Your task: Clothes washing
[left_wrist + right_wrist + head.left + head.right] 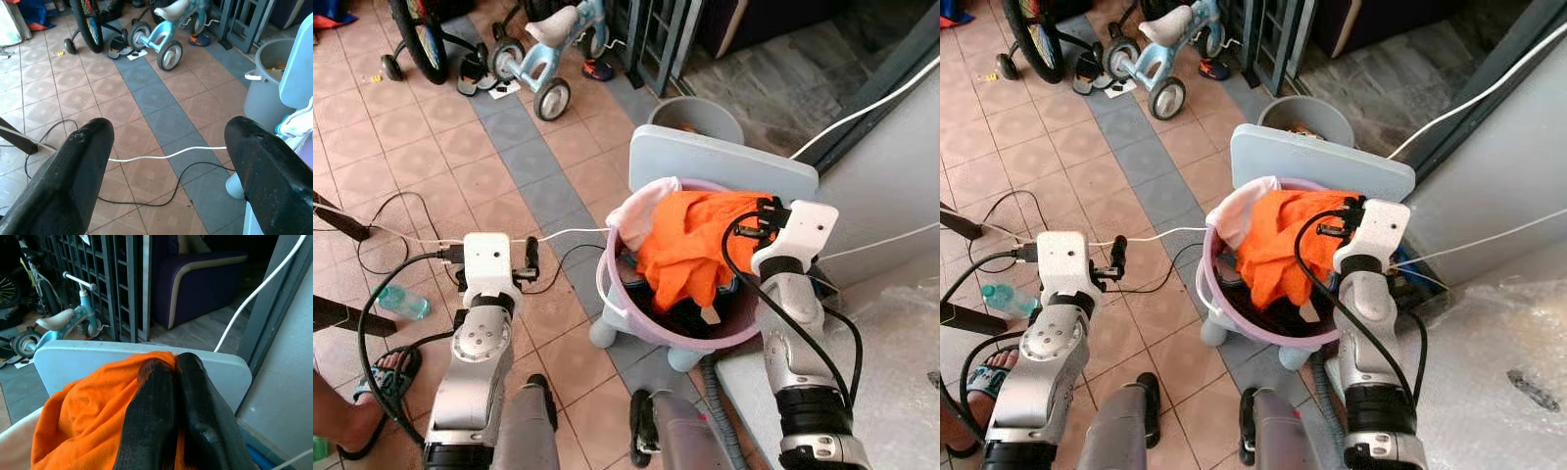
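A lilac laundry basket (607,282) sits on a small chair just ahead of me, holding a bright orange garment (690,245), a white cloth (641,208) and dark clothes underneath. My right gripper (175,363) is over the basket's right side, its two black fingers pressed together on a fold of the orange garment. The cloth bunches up around the fingertips. My left gripper (168,132) hangs open to the left of the basket, above the floor, with nothing between its fingers (85,147).
A pale blue chair's backrest rises behind the basket, with a grey bucket (695,117) beyond it. A plastic-wrapped surface (891,372) lies at the right. Cables (568,235), a green bottle (403,302), a person's sandalled foot (362,392) and a tricycle (543,54) are on the floor.
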`<state>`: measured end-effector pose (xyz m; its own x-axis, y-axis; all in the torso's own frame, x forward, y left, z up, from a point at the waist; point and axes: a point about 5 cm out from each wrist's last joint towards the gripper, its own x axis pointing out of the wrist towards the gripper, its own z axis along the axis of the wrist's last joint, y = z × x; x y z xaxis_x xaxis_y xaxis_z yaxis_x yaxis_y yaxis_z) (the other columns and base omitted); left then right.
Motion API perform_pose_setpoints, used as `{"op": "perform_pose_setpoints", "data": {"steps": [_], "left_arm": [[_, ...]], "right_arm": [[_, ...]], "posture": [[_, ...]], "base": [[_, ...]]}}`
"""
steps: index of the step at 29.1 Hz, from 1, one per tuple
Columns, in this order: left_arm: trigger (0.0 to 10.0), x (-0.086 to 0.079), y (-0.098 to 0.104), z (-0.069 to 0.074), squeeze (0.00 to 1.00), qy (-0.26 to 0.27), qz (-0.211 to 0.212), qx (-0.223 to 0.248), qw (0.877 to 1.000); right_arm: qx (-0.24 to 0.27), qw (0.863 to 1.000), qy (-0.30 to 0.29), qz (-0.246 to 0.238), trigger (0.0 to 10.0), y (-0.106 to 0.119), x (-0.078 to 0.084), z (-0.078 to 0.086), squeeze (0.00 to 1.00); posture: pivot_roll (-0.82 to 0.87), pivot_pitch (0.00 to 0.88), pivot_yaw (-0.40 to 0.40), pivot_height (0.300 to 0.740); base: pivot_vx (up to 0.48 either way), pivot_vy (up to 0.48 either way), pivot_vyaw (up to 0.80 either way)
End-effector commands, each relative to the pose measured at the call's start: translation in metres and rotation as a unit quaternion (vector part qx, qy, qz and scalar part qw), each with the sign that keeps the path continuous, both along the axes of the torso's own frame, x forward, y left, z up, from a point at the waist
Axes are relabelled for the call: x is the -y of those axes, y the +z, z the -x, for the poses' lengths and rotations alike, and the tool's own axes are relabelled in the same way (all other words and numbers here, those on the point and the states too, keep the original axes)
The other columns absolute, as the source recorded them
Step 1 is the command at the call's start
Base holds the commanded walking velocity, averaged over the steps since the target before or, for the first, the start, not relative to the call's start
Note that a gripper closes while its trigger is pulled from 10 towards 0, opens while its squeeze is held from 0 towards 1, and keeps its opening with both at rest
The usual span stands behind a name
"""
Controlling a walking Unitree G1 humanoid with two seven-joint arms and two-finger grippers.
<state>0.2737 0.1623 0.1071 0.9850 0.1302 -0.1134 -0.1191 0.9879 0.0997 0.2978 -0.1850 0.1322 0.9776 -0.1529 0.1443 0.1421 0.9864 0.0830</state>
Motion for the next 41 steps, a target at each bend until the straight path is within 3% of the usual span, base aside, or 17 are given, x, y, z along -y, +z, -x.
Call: {"op": "perform_pose_setpoints", "data": {"steps": [1,9,11,15,18,19,20,21,24,25,26,27,28,37,41], "left_arm": [[10.0,-0.004,-0.004,0.0,0.0,0.011,-0.004,-0.003,1.0],[10.0,-0.004,-0.008,-0.011,0.0,0.039,-0.045,0.003,0.998],[10.0,-0.003,-0.008,-0.012,0.0,0.041,-0.049,0.004,0.998],[10.0,-0.002,-0.008,-0.013,0.0,0.041,-0.045,0.012,0.998],[10.0,-0.005,-0.012,-0.007,0.0,0.042,-0.046,0.013,0.998],[10.0,-0.008,-0.014,-0.002,0.0,0.039,-0.048,0.021,0.998],[10.0,-0.008,-0.014,-0.002,0.0,0.039,-0.048,0.021,0.998],[10.0,-0.01,-0.016,0.004,0.0,0.039,-0.058,0.027,0.997],[10.0,-0.014,-0.02,0.011,0.0,0.037,-0.062,0.023,0.997],[10.0,-0.016,-0.021,0.014,0.0,0.035,-0.064,0.023,0.997],[10.0,-0.017,-0.021,0.015,0.0,0.034,-0.065,0.024,0.997],[10.0,-0.018,-0.021,0.016,0.0,0.034,-0.066,0.025,0.997],[10.0,-0.019,-0.021,0.017,0.0,0.033,-0.059,0.027,0.997],[10.0,-0.013,-0.021,0.019,0.0,0.0,-0.05,0.035,0.998],[10.0,-0.001,-0.02,0.021,0.0,-0.067,-0.007,0.037,0.997]], "right_arm": [[0.033,0.999,0.009,0.011,0.0,0.019,0.0,0.004,0.0],[0.146,0.987,0.041,0.056,0.0,0.087,-0.016,-0.006,0.0],[0.151,0.986,0.044,0.062,0.0,0.09,-0.018,-0.007,0.0],[0.107,0.99,0.051,0.072,0.0,0.064,-0.018,-0.002,0.0],[0.058,0.994,0.051,0.081,0.0,0.029,-0.019,0.007,0.0],[0.034,0.995,0.041,0.087,0.0,0.01,-0.019,0.012,0.0],[0.034,0.995,0.041,0.087,0.0,0.01,-0.019,0.012,0.0],[0.014,0.995,0.026,0.1,0.0,-0.004,-0.018,0.017,0.0],[-0.018,0.997,-0.014,0.073,0.0,-0.02,-0.01,0.025,0.0],[-0.034,0.998,-0.015,0.055,6.6,-0.028,-0.01,0.031,0.0],[-0.039,0.998,-0.013,0.049,6.6,-0.03,-0.011,0.033,0.0],[-0.045,0.998,-0.005,0.038,10.0,-0.034,-0.013,0.038,0.0],[-0.045,0.999,0.009,0.027,10.0,-0.037,-0.017,0.046,0.0],[-0.039,0.998,0.002,0.054,10.0,-0.037,-0.01,0.056,0.0],[-0.039,0.998,0.01,0.055,10.0,-0.034,-0.011,0.056,0.0]], "posture": [[0.01,0.077,-0.048,0.74],[-0.01,0.034,-0.021,0.74],[0.0,0.028,-0.022,0.74],[0.01,0.023,-0.029,0.74],[0.01,0.016,-0.016,0.74],[0.01,0.006,0.001,0.74],[0.01,0.006,0.001,0.74],[0.01,0.004,0.007,0.74],[0.01,0.0,0.014,0.74],[0.01,0.0,0.016,0.74],[0.01,0.0,0.016,0.74],[0.01,0.0,0.017,0.74],[0.01,0.0,0.015,0.74],[0.01,0.008,0.003,0.74],[0.0,0.013,0.0,0.74]], "base": [[0.0,0.0,0.0],[0.0,0.0,0.0],[0.0,0.0,0.0],[0.0,0.0,0.0],[0.0,0.0,0.0],[0.0,0.0,0.0],[0.0,0.0,0.0],[0.0,0.0,0.0],[0.0,0.0,0.0],[0.0,0.0,0.0],[0.0,0.0,0.0],[0.0,0.0,0.0],[0.0,0.0,0.0],[0.0,0.0,0.0],[0.0,0.0,0.0]]}}
